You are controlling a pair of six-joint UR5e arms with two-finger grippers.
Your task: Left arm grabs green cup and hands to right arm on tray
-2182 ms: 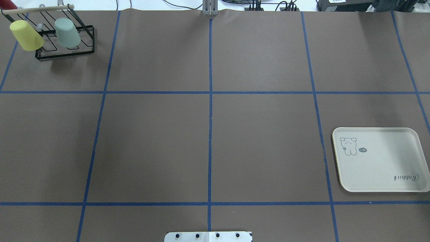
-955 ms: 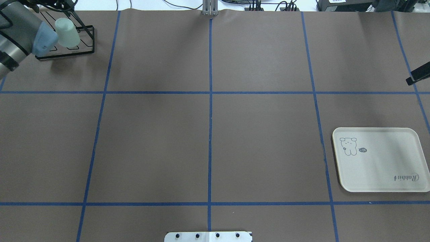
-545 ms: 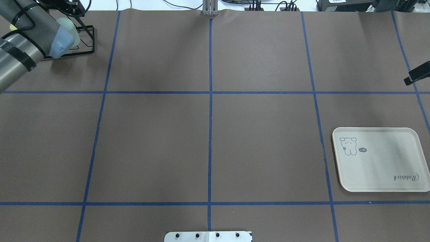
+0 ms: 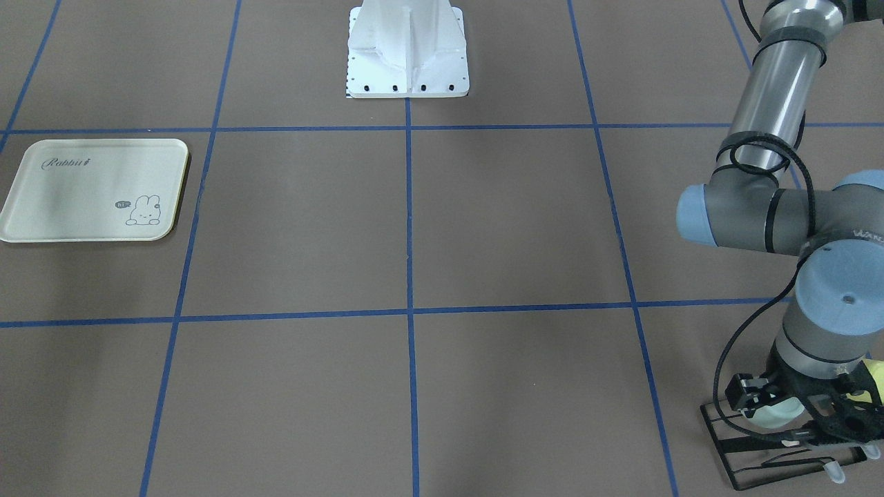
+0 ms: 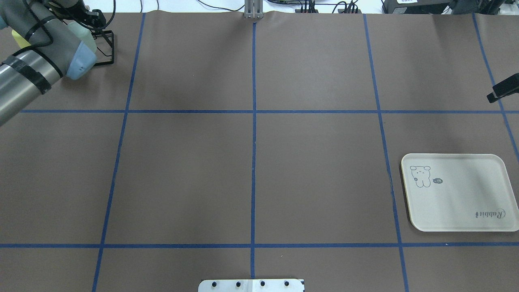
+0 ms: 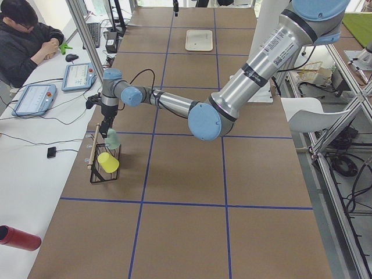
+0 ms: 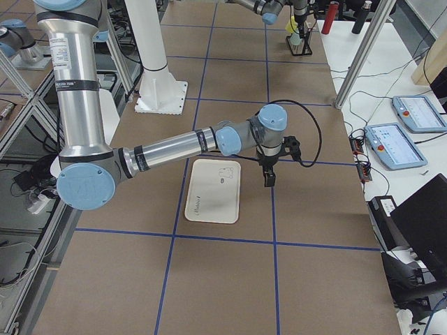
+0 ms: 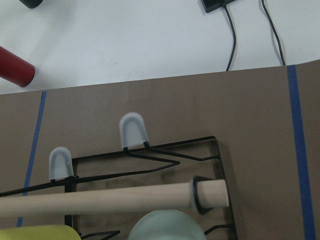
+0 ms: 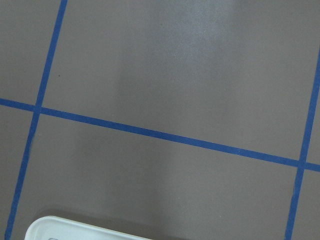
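Front-facing view: the left arm [image 4: 768, 110] reaches down to the black wire rack [image 4: 735, 452] at the counter's [image 4: 511, 228] corner. The left tool [image 4: 773, 406] sits right at the green cup [image 4: 784, 414], which hangs on the rack, but I cannot tell whether it is spread or clamped. A yellow cup [image 4: 876, 376] peeks out beside it. The tray [image 4: 69, 210] lies well apart, across the counter.

Overhead: the arm covers most of the rack, and only a sliver of the green cup [image 5: 82, 34] shows. The right tool [image 5: 502, 92] pokes in at the edge, beyond the tray; its jaws cannot be judged.

Left side view: the green cup hangs above the yellow one, under the tool. A person [image 6: 23, 40] sits nearby.

Right side view: the right arm [image 7: 174, 148] holds its tool just beside the tray.

Left wrist: a wooden rod [image 8: 100, 201] crosses the rack, with the green cup's base just below it.

Right wrist: the tray's corner shows.
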